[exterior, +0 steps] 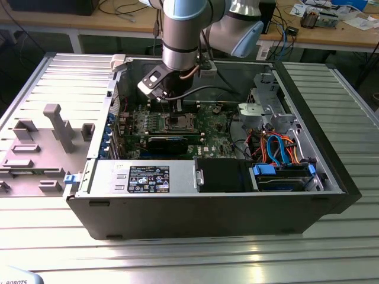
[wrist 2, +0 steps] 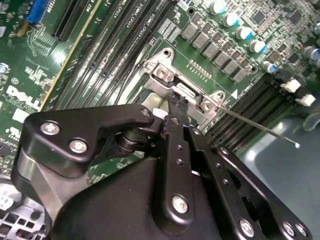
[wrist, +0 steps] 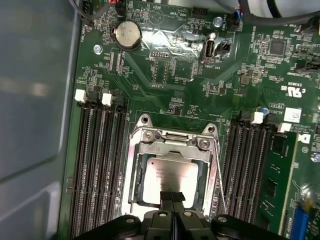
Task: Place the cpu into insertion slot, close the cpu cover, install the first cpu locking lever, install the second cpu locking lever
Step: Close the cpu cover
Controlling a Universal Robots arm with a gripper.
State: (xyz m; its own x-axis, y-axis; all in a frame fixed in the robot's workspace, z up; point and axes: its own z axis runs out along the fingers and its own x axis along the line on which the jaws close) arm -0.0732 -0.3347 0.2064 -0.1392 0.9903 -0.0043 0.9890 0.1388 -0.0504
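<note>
Ribbed metal table (exterior: 331,94) carries one open computer case (exterior: 207,213). Inside, toward the exterior view's left, one insertion slot (exterior: 177,123) holds one cpu (wrist: 172,175) (one cpu cover (wrist: 172,150) lies flat around it). One gripper (wrist: 172,196), fingers pressed together, sits over one edge of the cpu, with one thin lever (wrist: 219,175) just beside the slot.

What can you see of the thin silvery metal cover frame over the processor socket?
The cpu cover, a thin silvery metal frame with a square window, lies closed and flat on the green circuit board. The grey-topped cpu shows through the window. Two screw heads sit beside one edge. The black gripper, shut, hangs over the opposite side; contact is unclear.
</note>
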